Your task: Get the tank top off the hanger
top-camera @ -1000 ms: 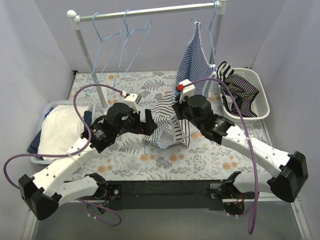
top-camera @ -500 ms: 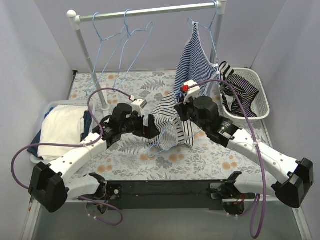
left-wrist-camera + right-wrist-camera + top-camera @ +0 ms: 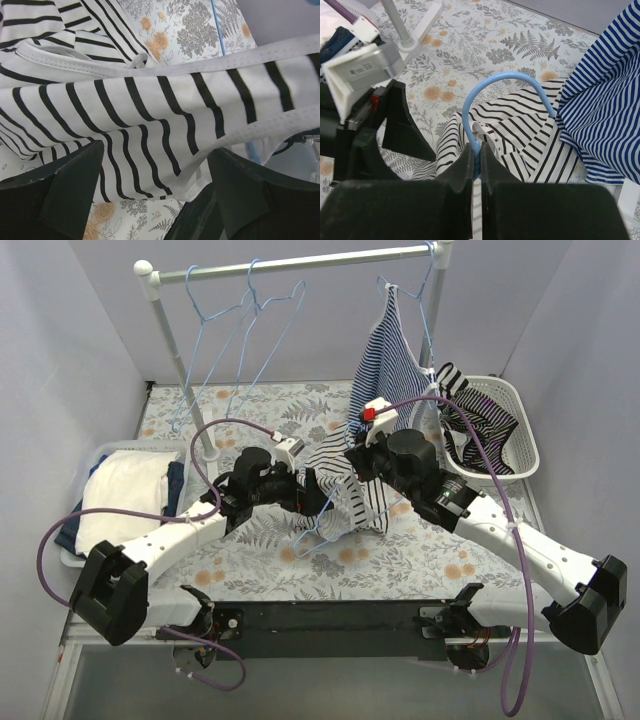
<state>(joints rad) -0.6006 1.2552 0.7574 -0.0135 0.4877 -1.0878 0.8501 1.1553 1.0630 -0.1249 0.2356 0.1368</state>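
Currently my right gripper (image 3: pixel 476 167) is pinched shut on the neck of the hanger (image 3: pixel 510 75), just under its blue hook, and it holds the wire off the rail and low over the table (image 3: pixel 400 560). My left gripper (image 3: pixel 156 150) has its jaws spread wide. In its wrist view a white-edged band of the black-and-white tank top (image 3: pixel 150 105) stretches across the gap just past the fingertips, and nothing is pinched yet.

Over the last second the left arm has swung in from the left, so its fingers now sit right against the cloth instead of standing off from it. The right arm lifted the hanger a little early in that second and has since held steady.

I read this as the hold being settled and the pulling hand arriving. The tank top is still threaded on the hanger. It is bunched between my two grippers, just beside the blue-striped garment (image 3: pixel 392 365) hanging from the rail (image 3: pixel 290 264).

The next move, as I judge it, is to close the left jaws on that edge band and draw it off one shoulder of the wire. The cloth is slack, so a shallow bite could slip.
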